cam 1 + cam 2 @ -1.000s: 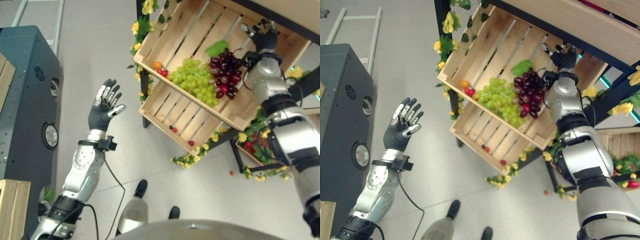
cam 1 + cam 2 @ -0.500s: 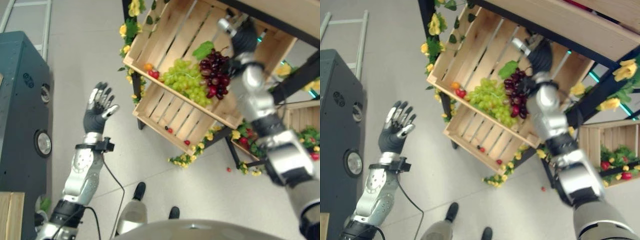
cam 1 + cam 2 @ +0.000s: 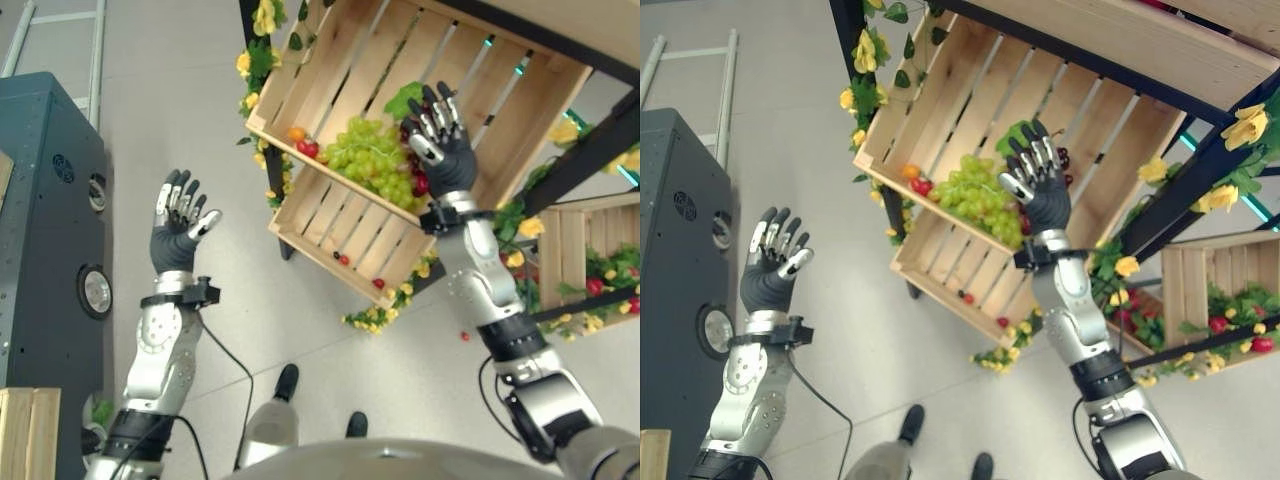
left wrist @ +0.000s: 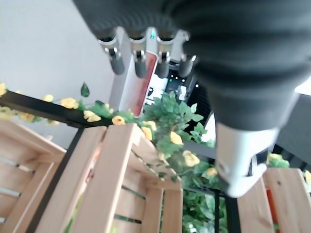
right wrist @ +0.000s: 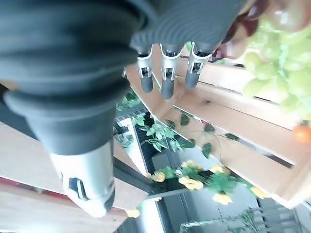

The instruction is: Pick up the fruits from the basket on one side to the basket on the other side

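Both your hands spread wide, holding nothing: right hand (image 3: 440, 145) just before grapes (image 3: 372, 165) in crate (image 3: 330, 75); left hand (image 3: 176, 228) well apart.

No readable text, labels, numbers or signs anywhere. Wooden crates, fruit and the dark cabinet carry no legible print.
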You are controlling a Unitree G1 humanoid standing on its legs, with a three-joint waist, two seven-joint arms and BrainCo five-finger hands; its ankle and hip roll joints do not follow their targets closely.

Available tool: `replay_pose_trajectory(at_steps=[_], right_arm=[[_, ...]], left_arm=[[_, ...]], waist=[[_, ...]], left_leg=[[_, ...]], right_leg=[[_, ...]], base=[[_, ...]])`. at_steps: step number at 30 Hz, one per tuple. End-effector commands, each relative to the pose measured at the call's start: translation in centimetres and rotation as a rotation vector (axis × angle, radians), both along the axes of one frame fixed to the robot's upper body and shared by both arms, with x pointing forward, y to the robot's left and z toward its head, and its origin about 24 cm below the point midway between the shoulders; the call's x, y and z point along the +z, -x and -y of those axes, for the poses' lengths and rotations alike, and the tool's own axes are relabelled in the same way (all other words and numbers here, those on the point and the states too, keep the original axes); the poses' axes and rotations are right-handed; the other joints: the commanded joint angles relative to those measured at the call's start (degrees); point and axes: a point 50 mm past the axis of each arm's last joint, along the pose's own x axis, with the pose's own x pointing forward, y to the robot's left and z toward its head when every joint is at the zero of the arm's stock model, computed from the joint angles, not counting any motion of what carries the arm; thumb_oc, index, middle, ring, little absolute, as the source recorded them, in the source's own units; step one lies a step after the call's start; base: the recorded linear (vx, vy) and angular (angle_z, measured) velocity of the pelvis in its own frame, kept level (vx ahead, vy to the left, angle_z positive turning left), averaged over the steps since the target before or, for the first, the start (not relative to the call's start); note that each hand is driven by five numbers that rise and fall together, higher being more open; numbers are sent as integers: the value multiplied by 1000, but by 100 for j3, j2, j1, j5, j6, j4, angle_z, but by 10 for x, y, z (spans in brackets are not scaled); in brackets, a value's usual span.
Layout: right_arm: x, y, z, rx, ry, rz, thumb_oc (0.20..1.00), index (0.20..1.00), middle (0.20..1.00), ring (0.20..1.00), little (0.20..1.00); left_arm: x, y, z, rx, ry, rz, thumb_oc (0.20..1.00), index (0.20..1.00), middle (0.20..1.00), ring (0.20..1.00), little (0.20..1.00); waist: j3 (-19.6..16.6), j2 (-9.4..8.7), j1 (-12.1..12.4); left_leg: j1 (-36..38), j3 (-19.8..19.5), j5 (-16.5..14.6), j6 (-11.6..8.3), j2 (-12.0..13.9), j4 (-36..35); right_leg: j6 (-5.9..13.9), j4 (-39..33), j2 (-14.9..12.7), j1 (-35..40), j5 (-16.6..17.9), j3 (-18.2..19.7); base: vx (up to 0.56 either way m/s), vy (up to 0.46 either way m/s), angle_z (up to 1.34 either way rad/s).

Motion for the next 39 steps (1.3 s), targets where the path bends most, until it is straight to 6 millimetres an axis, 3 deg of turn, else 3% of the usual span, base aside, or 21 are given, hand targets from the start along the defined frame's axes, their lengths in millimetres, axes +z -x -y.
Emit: replay_pose_trajectory(at_steps=[1,5,10,16,28,33,34,36,39], right_arm=[[21,16,-6,105,60,143,1000,1000,1000,1000,1000],[33,23,-11,200,64,220,1000,1000,1000,1000,1000],[34,35,-16,311,-24,258,1000,1000,1000,1000,1000],[30,46,-7,303,-17,279,1000,1000,1000,1000,1000],[32,56,-15,359,-50,320,1000,1000,1000,1000,1000],[33,55,-12,334,-75,329,1000,1000,1000,1000,1000],[39,51,-21,349,-83,350,1000,1000,1000,1000,1000],[41,52,-21,347,-63,367,1000,1000,1000,1000,1000],[47,55,-19,326,-25,406,1000,1000,1000,1000,1000]], left_arm=[[4,7,-14,63,-105,24,1000,1000,1000,1000,1000],[7,8,-17,74,-141,44,1000,1000,1000,1000,1000],[5,10,-18,68,-137,46,1000,1000,1000,1000,1000],[-2,13,-17,57,-135,23,1000,1000,1000,1000,1000],[-7,17,-14,34,-145,6,1000,1000,1000,1000,1000],[-8,19,-17,50,-146,0,1000,1000,1000,1000,1000],[-6,18,-21,72,-159,8,1000,1000,1000,1000,1000],[-4,18,-24,88,-167,15,1000,1000,1000,1000,1000],[-6,13,-23,76,-161,9,1000,1000,1000,1000,1000]], waist=[[-378,-60,-62],[-218,-42,-83],[-184,-43,-82],[-258,-41,-200],[-325,-7,-276],[-244,37,-274],[-117,195,-111],[-116,311,-59],[-323,324,29]], left_leg=[[270,12,-1005,108,-68,500],[199,125,-977,191,-147,474],[136,228,-1014,216,-188,521],[154,224,-1097,230,-222,604],[245,269,-1072,283,-266,467],[259,310,-1051,310,-277,507],[131,370,-940,326,-158,605],[41,363,-831,333,-87,630],[-180,150,-685,357,-171,704]], right_leg=[[571,484,-432,-450,301,123],[709,604,-516,-758,522,290],[733,651,-571,-823,530,395],[703,649,-621,-769,492,362],[746,624,-662,-783,547,378],[784,988,-686,-951,630,304],[768,1634,-694,-1050,479,-9],[630,2214,-585,-946,97,9],[519,2883,-27,-685,-305,616]], base=[[-32,55,-10],[-96,98,-20],[-39,65,-32],[11,28,0],[-6,21,0],[-74,16,-1],[-242,52,-14],[-202,43,-40],[-76,-40,12]])
